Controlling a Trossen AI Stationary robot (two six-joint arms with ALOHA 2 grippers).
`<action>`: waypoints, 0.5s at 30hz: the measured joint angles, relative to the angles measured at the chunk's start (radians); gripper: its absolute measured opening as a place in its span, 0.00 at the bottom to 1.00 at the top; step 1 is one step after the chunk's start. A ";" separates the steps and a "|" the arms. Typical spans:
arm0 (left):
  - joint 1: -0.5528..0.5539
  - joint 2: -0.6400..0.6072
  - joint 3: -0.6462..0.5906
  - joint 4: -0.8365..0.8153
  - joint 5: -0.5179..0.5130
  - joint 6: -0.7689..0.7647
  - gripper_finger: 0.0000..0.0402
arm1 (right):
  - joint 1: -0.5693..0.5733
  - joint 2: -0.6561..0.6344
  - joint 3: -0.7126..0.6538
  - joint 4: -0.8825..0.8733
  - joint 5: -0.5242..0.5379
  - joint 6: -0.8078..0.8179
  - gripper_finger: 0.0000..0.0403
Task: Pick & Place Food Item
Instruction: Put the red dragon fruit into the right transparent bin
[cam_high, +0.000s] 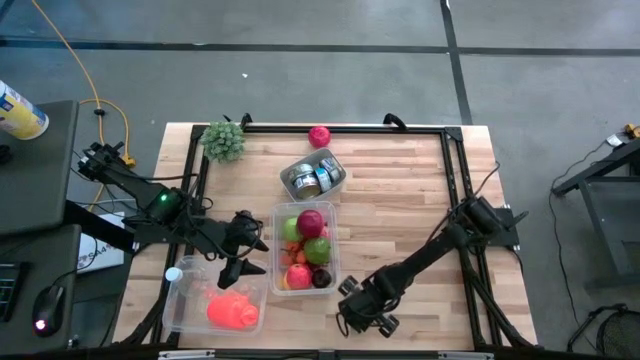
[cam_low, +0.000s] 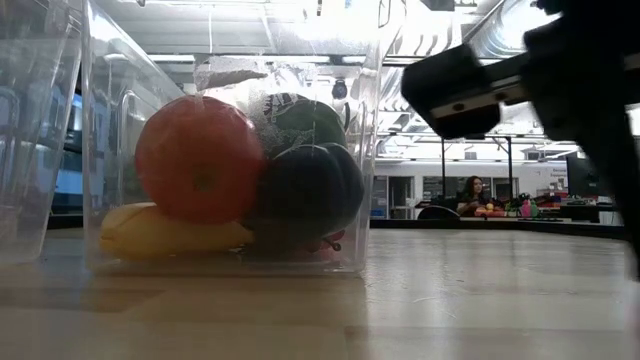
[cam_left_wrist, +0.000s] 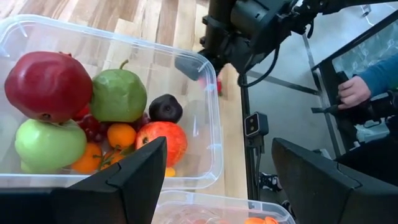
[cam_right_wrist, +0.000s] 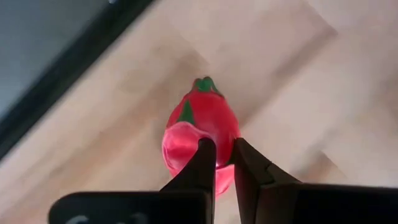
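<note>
Wooden planks make up the tabletop (cam_high: 400, 210), which sits on a grey floor inside a black frame. Across it, the right arm reaches from the right side down to the near edge, and the left arm stretches in from the left. Near the middle stands a clear fruit bin (cam_high: 307, 247) packed with a red pomegranate (cam_left_wrist: 46, 84), green apples, a dark plum (cam_left_wrist: 165, 107) and small oranges. A second clear bin (cam_high: 216, 306) at the near left corner holds an orange-red item. Behind the fruit bin is a smaller tub of cans (cam_high: 314, 176), and beyond it a pink fruit (cam_high: 319, 136) lies at the far edge beside a green leafy ball (cam_high: 224, 141).

The left gripper (cam_high: 247, 250) hovers at the fruit bin's left wall, fingers spread apart and holding nothing. The right gripper (cam_right_wrist: 224, 163) is down at the table just right of the fruit bin's near corner, fingers clenched on a small red strawberry (cam_right_wrist: 202, 134) with a green top, which lies on the wood
</note>
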 joint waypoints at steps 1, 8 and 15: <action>0.000 0.000 0.000 0.000 0.000 0.000 0.70 | -0.007 -0.003 0.000 -0.012 0.015 0.001 0.03; 0.000 0.000 0.000 0.000 0.001 0.000 0.70 | -0.047 -0.007 0.001 -0.055 0.028 0.046 0.02; 0.000 0.000 0.000 0.000 0.004 0.000 0.70 | -0.064 -0.040 -0.003 -0.138 0.098 0.051 0.01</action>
